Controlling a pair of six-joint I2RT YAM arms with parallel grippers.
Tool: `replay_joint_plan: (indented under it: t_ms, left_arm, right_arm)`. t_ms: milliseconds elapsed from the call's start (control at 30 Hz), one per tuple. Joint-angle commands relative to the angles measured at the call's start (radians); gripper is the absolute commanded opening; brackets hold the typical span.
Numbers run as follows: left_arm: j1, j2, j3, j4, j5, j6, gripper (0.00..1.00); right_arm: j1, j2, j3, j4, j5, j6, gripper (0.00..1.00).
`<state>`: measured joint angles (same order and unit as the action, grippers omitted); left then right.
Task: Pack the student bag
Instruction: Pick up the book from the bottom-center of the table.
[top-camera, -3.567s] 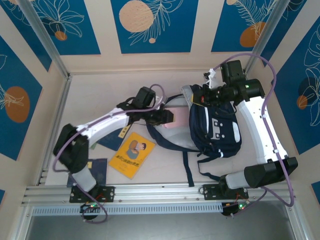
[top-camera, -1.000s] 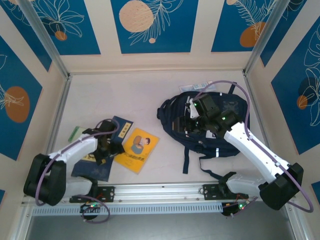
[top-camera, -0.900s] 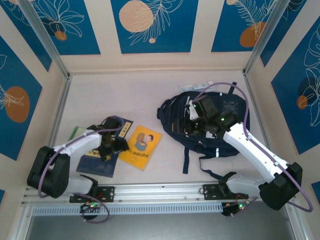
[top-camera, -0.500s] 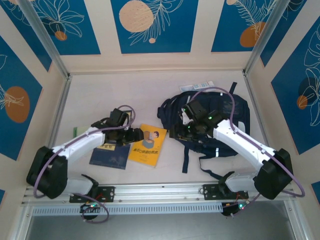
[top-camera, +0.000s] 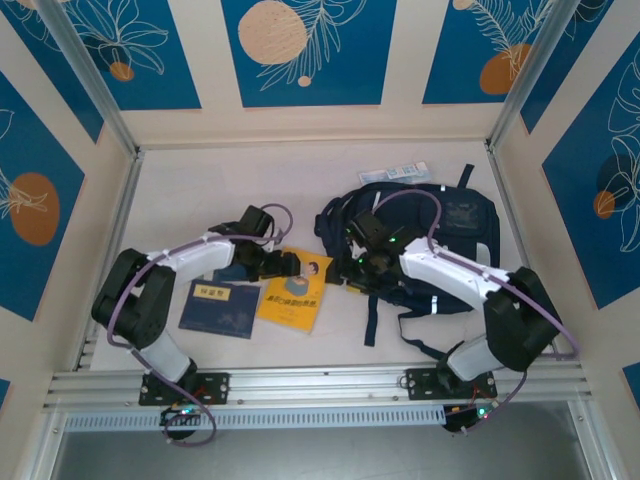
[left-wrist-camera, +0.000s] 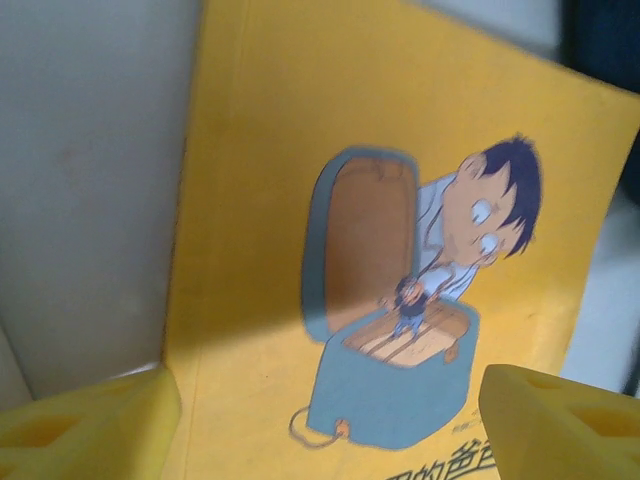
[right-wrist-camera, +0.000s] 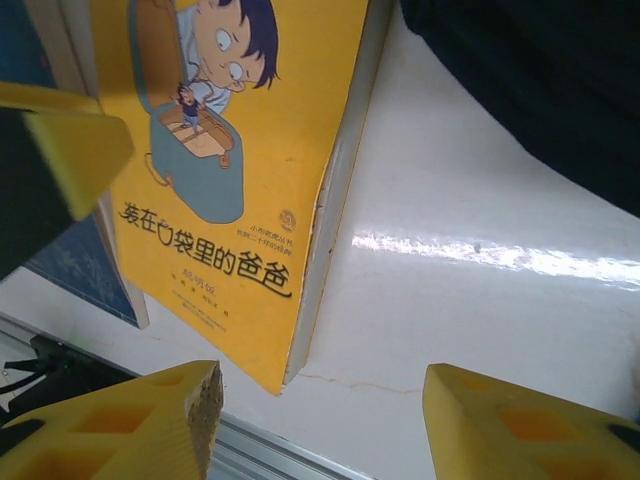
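Note:
The student bag (top-camera: 462, 225), dark navy, lies flat at the right of the table, and its dark fabric (right-wrist-camera: 540, 80) shows in the right wrist view. A yellow picture book (top-camera: 293, 293) lies just left of it. My left gripper (top-camera: 287, 265) hovers open over the book's cover (left-wrist-camera: 400, 280), one yellow finger on each side (left-wrist-camera: 325, 430). My right gripper (top-camera: 349, 274) is open low between book and bag, by the book's right edge (right-wrist-camera: 230, 150), with bare table between its fingers (right-wrist-camera: 320, 420).
A flat navy booklet (top-camera: 220, 307) with a yellow label lies left of the yellow book. A white and blue packet (top-camera: 405, 172) rests behind the bag. Dark straps (top-camera: 372, 320) trail toward the front rail (top-camera: 320, 385). Walls stand close on three sides.
My left gripper has swung right from the navy booklet onto the yellow book. My right gripper has come left off the bag to the book's right edge. The book has shifted slightly right.

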<state>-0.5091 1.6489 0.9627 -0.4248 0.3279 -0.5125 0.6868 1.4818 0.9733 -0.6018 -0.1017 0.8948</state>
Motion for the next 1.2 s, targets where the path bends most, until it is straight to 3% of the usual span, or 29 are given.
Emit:
replay_joint_plan:
  t_ms: [0,567,767,933,1167]
  left_arm:
    - [-0.002,0.031,0.032,-0.01,-0.024,0.049,0.8]
    - [-0.002,-0.025,-0.038,-0.115,-0.026,0.115,0.8]
    - [-0.021,0.016,-0.062,-0.069,0.086,0.078,0.79]
    - [-0.083,0.035,-0.06,-0.024,0.194,0.041,0.76]
    - [-0.102,0.036,-0.025,-0.05,0.221,0.024,0.72]
  right_arm:
    - [0.018,0.081,0.003,0.045,-0.054,0.056,0.58]
    - [-0.001,0.4,0.116,0.137,-0.124,0.089,0.53]
    - [-0.006,0.451,0.13,0.154,-0.149,0.083,0.44]
    - [-0.018,0.461,0.121,0.254,-0.24,0.092,0.38]
    - [-0.04,0.44,0.089,0.349,-0.371,0.09,0.31]
